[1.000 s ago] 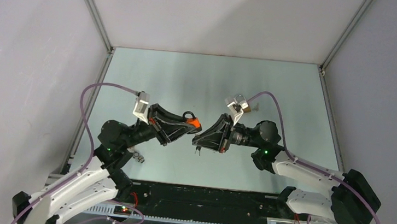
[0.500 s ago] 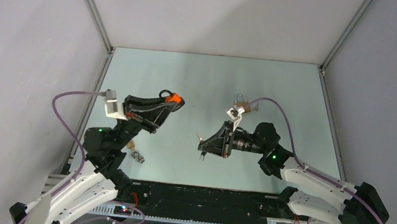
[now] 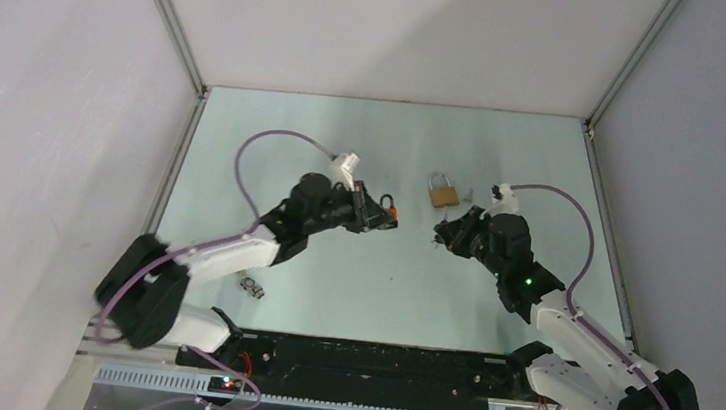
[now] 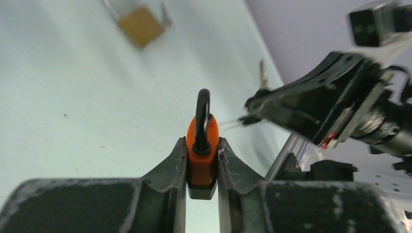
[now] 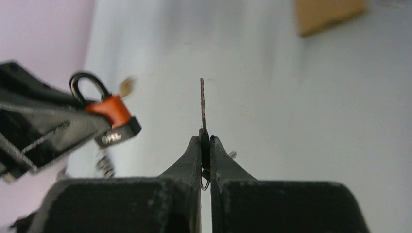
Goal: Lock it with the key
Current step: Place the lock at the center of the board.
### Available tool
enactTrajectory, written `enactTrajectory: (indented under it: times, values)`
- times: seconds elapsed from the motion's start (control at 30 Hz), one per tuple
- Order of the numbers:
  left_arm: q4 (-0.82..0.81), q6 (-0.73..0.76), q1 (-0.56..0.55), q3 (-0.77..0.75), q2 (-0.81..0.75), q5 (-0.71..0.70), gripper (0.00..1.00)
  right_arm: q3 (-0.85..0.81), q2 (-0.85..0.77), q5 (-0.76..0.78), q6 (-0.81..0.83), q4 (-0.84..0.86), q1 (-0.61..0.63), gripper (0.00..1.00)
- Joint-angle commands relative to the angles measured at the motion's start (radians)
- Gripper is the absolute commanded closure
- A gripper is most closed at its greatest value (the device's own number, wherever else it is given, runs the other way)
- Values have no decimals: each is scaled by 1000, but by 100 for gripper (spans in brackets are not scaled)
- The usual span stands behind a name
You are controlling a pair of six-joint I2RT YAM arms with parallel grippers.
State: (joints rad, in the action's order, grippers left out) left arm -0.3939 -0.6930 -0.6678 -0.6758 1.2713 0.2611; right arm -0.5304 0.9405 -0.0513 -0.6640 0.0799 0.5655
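Orange padlock (image 4: pixel 202 162) clamped in left pincer (image 4: pixel 202 141); key (image 5: pixel 202 104) pinched in right pincer (image 5: pixel 204 140). Both mid-frame, apart; key not inserted, locking undone.

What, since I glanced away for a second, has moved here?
The left gripper, clamped on the orange padlock, and the right gripper, clamped on the key, both reached farther out across the table. Grips unchanged; the brass padlock has not moved.

Overhead, wrist views sharing orange padlock (image 4: pixel 201 165)
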Motion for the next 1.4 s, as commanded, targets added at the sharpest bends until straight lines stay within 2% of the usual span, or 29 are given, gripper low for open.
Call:
enactTrajectory:
  times: [0.0,0.1,0.27,0.53,0.73,0.8,0.87,0.93,0.97,1.1,1.2,1.37]
  values:
    - [-33,-80,-51,-143,174,64,100,60,-14,106,-17,-104,-90,100]
    - [-35,-131,-85,-234,361,94,100,90,7,115,-5,-103,-129,100]
    - [-36,-167,-163,-402,570,91,100,123,64,117,-8,-99,-199,96]
    - [-51,-257,-200,-512,763,84,100,121,145,157,42,-103,-238,96]
    - [-58,-279,-231,-573,855,58,100,89,245,172,64,-98,-250,96]
    - [-58,-296,-232,-582,872,39,97,76,274,175,65,-98,-250,95]
    - [-58,-306,-233,-591,885,28,90,66,296,178,61,-95,-250,93]
    - [-58,-313,-233,-592,891,27,75,60,307,178,51,-95,-251,88]
    - [-58,-313,-233,-587,889,27,63,58,308,179,42,-98,-251,83]
    - [-57,-299,-234,-537,847,3,42,33,278,214,30,-141,-251,65]
    - [-57,-270,-233,-489,773,-32,30,8,221,255,31,-191,-252,54]
    - [-28,-227,-223,-405,659,-112,20,-30,136,298,59,-261,-254,38]
